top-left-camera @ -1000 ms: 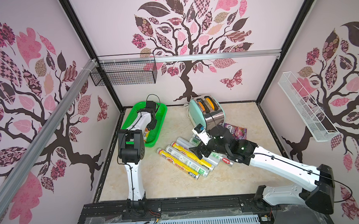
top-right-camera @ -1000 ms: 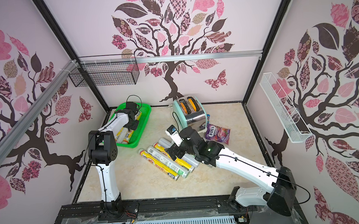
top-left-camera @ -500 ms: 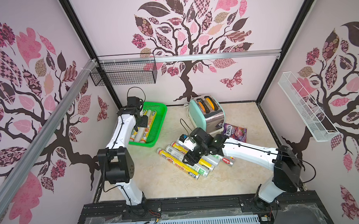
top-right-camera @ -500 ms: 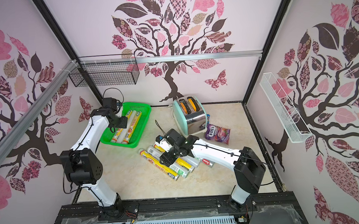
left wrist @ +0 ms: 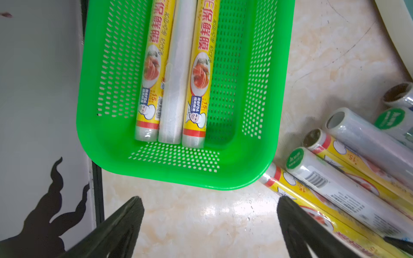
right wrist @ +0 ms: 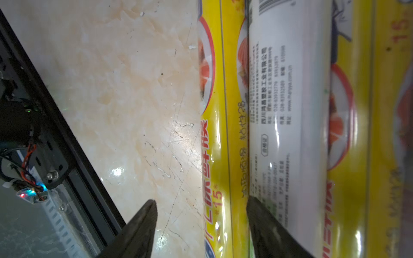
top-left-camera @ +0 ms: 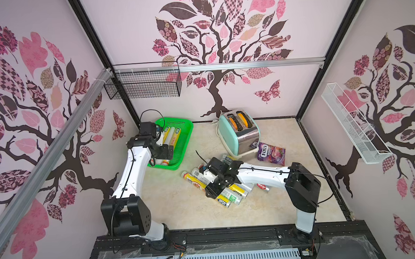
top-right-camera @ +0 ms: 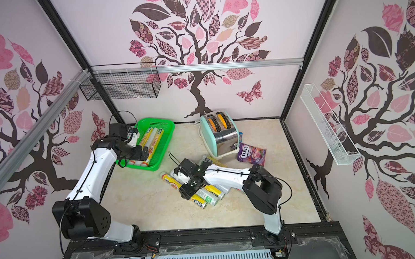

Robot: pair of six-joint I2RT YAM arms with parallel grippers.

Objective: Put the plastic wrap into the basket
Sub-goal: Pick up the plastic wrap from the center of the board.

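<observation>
A: Over the last second the left claw [left wrist: 209, 201] has drawn back from deep in the basket [left wrist: 223, 181] and spread wide. It is now hanging empty by the basket's near end.

B: And the right claw [right wrist: 201, 201]?

A: It has come down onto the pile of rolls [top-left-camera: 228, 199] and is narrowing. Its fingers are straddling the outermost yellow roll [right wrist: 221, 134], one on the bare-desk side and one pushing into the seam against the white roll [right wrist: 290, 111]. I am still seeing a gap beside the desk-side finger, so it is standing open around that roll and not gripping yet.

B: What is that meaning for the job?

A: Three rolls [left wrist: 176, 78] are lying side by side inside the basket. The rest of the plastic wrap is still waiting on the desk [left wrist: 190, 223] in front of the toaster [top-left-camera: 240, 131]. I am judging that one drop is finished and the next pick is starting.

B: How is the room looking?

A: The basket is sitting close to the side wall [left wrist: 40, 89]. Its three rolls are crowding that side, leaving a free strip of mesh toward the toaster. The pile's nearest roll end is lying just beside the basket's corner, so a carried roll is going to need lifting clear of the rim. Bare desk is stretching in front of the pile, and the candy bag [top-left-camera: 271, 153] is lying apart beside the toaster.
</observation>
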